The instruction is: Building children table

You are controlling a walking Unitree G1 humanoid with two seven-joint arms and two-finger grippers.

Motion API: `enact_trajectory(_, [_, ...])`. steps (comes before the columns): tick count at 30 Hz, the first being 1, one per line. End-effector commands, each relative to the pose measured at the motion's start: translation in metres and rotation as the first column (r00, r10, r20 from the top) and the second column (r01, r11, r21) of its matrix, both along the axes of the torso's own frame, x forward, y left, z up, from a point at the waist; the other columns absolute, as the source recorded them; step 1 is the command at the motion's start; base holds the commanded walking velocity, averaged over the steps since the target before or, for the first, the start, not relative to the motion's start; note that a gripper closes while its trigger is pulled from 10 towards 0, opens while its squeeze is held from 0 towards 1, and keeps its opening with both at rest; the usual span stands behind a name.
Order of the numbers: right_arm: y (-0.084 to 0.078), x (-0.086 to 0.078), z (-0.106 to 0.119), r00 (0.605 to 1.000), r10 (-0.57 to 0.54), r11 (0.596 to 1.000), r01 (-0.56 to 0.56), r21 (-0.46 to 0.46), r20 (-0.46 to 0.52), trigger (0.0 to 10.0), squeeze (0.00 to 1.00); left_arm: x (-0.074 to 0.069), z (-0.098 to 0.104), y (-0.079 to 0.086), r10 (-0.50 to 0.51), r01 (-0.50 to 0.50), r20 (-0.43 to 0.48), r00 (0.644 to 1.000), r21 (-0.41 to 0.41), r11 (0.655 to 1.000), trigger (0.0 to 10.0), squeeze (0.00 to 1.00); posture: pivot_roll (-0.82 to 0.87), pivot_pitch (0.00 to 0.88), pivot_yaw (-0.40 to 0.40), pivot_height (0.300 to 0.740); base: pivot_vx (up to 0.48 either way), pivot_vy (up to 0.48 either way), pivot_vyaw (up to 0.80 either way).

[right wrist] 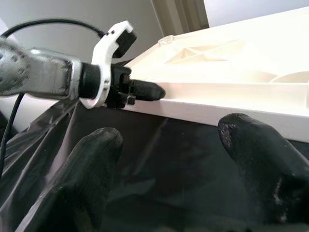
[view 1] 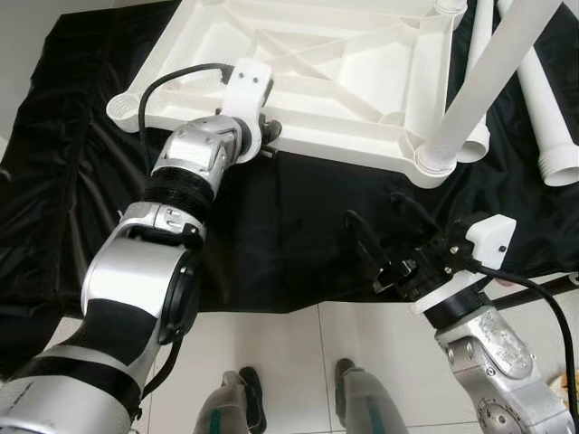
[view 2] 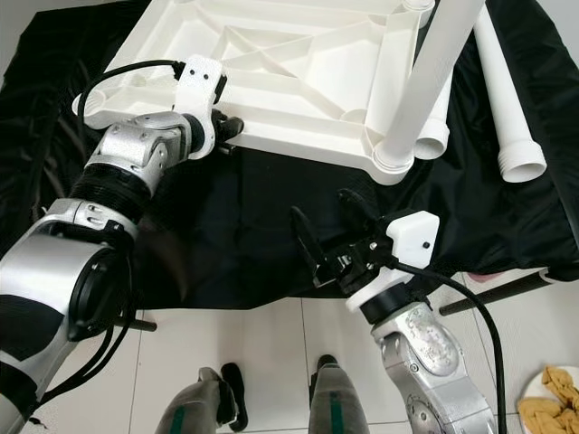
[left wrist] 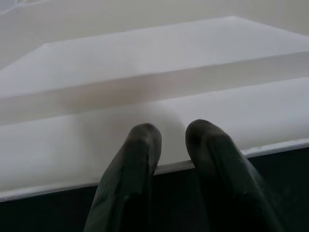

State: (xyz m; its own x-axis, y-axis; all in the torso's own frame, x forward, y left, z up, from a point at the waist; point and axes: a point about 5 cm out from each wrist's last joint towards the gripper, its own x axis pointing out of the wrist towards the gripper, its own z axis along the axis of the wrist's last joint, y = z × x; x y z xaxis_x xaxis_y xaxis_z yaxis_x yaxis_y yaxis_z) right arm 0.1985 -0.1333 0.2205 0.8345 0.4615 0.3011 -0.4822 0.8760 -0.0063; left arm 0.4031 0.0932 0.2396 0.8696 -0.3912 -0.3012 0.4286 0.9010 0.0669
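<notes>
— Black fingers first: how do yours stand?

— On my left gripper the two fingers sit close together, a narrow gap between them, tips pressed against the near edge of the white tabletop. They hold nothing that I can see. My right gripper has its fingers spread wide, hanging above the black sheet with nothing between them, near that same edge but apart from it.

— And the table itself?

— The tabletop lies upside down on the sheet, ribbed underside up. One white leg stands in the near right corner socket, leaning a little. Two more loose legs lie on the sheet to the right.

— Anything further out?

— White floor tiles beneath me, my own feet on them, and a crumpled yellow-brown cloth at the far right.
</notes>
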Motion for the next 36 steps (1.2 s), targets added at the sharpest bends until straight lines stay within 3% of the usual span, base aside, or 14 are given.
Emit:
enact_trajectory(1, [0.000, -0.001, -0.001, 1.000, 0.017, 1.000, -0.017, 0.004, -0.002, 10.0, 0.00, -0.016, -0.072, 0.031, 0.131, -0.112, -0.314, 0.940, 0.078, 0.991, 10.0, 0.00, -0.06, 0.239, 0.080, 0.740, 0.000, 0.000, 0.00])
enact_trajectory(12, [0.002, 0.015, 0.000, 0.997, 0.079, 0.997, -0.079, -0.020, 0.022, 10.0, 0.00, -0.035, -0.037, 0.045, 0.194, -0.197, -0.137, 0.972, -0.012, 0.980, 10.0, 0.00, -0.03, 0.199, 0.034, 0.740, 0.000, 0.000, 0.00])
enact_trajectory(20, [0.003, 0.024, 0.001, 0.994, 0.099, 0.995, -0.098, -0.034, 0.045, 10.0, 0.00, -0.050, -0.019, 0.041, 0.184, -0.185, -0.025, 0.983, -0.030, 0.982, 10.0, 0.00, -0.02, 0.173, 0.026, 0.740, 0.000, 0.000, 0.00])
enact_trajectory(24, [0.003, 0.034, 0.001, 0.991, 0.120, 0.992, -0.116, -0.054, 0.062, 10.0, 0.00, -0.053, 0.004, 0.031, 0.181, -0.166, 0.183, 0.966, -0.094, 0.982, 10.0, 0.00, -0.01, 0.145, 0.012, 0.740, 0.000, 0.000, 0.00])
enact_trajectory(28, [-0.001, 0.037, 0.001, 0.990, 0.125, 0.991, -0.121, -0.062, 0.064, 10.0, 0.00, -0.054, 0.009, 0.023, 0.164, -0.134, 0.218, 0.962, -0.142, 0.981, 10.0, 0.00, -0.01, 0.141, 0.008, 0.740, 0.000, 0.000, 0.00])
enact_trajectory(30, [-0.010, 0.043, 0.001, 0.989, 0.134, 0.989, -0.129, -0.078, 0.058, 10.0, 0.00, -0.056, 0.017, 0.006, 0.108, -0.065, 0.279, 0.954, -0.160, 0.985, 10.0, 0.00, 0.00, 0.129, -0.006, 0.740, 0.000, 0.000, 0.00])
enact_trajectory(33, [-0.010, 0.043, 0.001, 0.989, 0.134, 0.989, -0.129, -0.078, 0.058, 10.0, 0.00, -0.056, 0.017, 0.006, 0.108, -0.065, 0.279, 0.954, -0.160, 0.985, 10.0, 0.00, 0.00, 0.129, -0.006, 0.740, 0.000, 0.000, 0.00])
enact_trajectory(34, [-0.020, 0.051, 0.001, 0.992, 0.104, 0.991, -0.098, -0.095, 0.065, 10.0, 0.00, -0.056, 0.022, -0.002, 0.078, -0.029, 0.326, 0.942, -0.153, 0.988, 10.0, 0.00, -0.01, 0.125, -0.010, 0.740, 0.000, 0.000, 0.00])
enact_trajectory(36, [-0.020, 0.051, 0.001, 0.992, 0.104, 0.991, -0.098, -0.095, 0.065, 10.0, 0.00, -0.056, 0.022, -0.002, 0.078, -0.029, 0.326, 0.942, -0.153, 0.988, 10.0, 0.00, -0.01, 0.125, -0.010, 0.740, 0.000, 0.000, 0.00])
